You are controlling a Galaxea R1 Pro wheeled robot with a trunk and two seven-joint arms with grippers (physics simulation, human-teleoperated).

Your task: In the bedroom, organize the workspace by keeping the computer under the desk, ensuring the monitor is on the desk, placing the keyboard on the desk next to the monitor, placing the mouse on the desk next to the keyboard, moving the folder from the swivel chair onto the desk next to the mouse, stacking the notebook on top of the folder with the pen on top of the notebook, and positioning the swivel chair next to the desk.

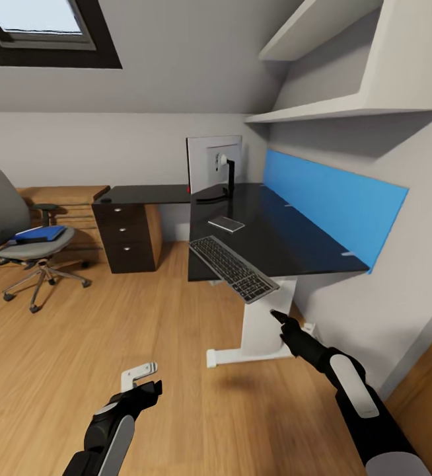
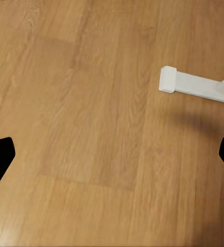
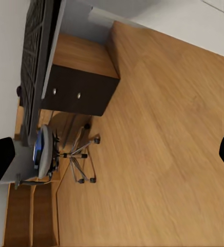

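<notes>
Our right gripper (image 1: 277, 316) hangs just below the near end of the keyboard (image 1: 232, 268), its fingers spread wide and holding nothing; our left gripper (image 1: 151, 380) hovers low over the wooden floor (image 1: 77, 344), equally spread and empty. The keyboard lies slantwise at the front edge of the desk (image 1: 288, 238), its near end jutting out past the glossy black top, so we judge the step in hand to be setting it properly on the desk beside the monitor (image 1: 214, 163). To do this well, we should raise the right gripper to the overhanging end, grip the slim frame squarely, and slide or lift it inward without tipping it off the edge or knocking the small flat grey item (image 1: 226, 224) lying between keyboard and monitor. Well apart to the left, the swivel chair (image 1: 18, 231) stands with the blue folder (image 1: 41, 233) on its seat. We cannot tell whether that flat grey item is the notebook. The monitor shows us its pale back, and something dark resting on the folder is too small to identify.
</notes>
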